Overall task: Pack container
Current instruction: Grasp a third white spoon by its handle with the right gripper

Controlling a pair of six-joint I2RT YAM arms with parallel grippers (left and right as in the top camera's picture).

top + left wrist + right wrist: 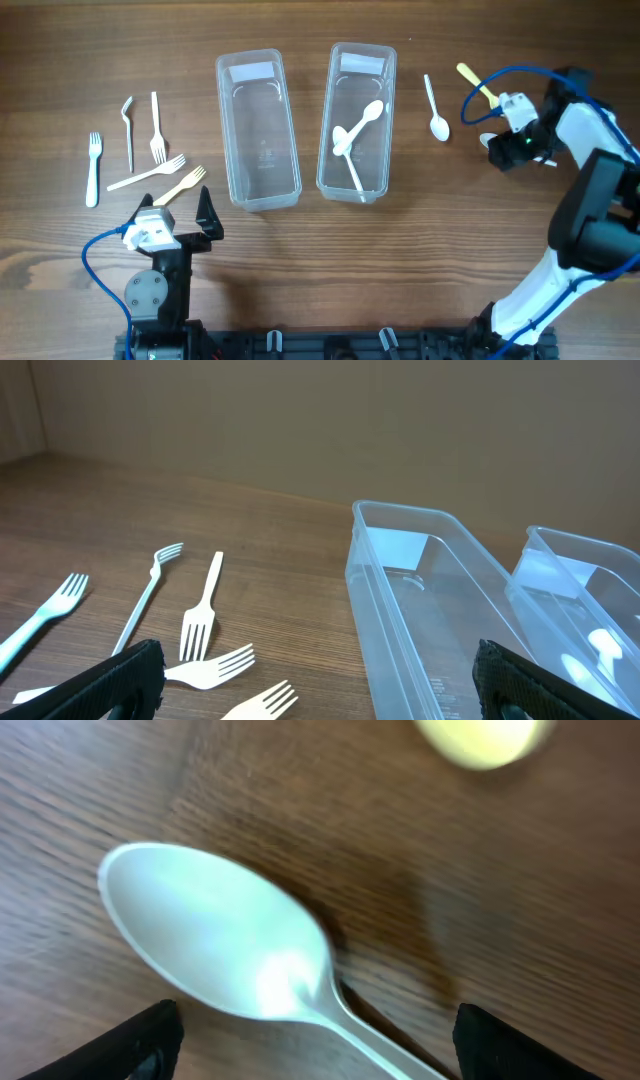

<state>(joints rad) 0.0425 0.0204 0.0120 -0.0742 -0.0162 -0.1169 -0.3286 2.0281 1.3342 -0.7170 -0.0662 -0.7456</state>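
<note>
Two clear containers stand side by side. The left container (258, 130) (430, 600) is empty, and the right container (357, 120) (590, 610) holds two white spoons (355, 135). My right gripper (512, 142) (320, 1055) is open low over the table at the far right. A white spoon (215, 935) (487, 140) lies between its fingers, flat on the wood and not clamped. My left gripper (178, 215) (320, 695) hangs open and empty near the front, just short of the forks.
Several plastic forks (147, 172) (200, 615) lie left of the containers, the cream one (180, 185) closest to my left gripper. A white spoon (436, 108) and a yellow spoon (478, 85) (483, 740) lie right of the containers.
</note>
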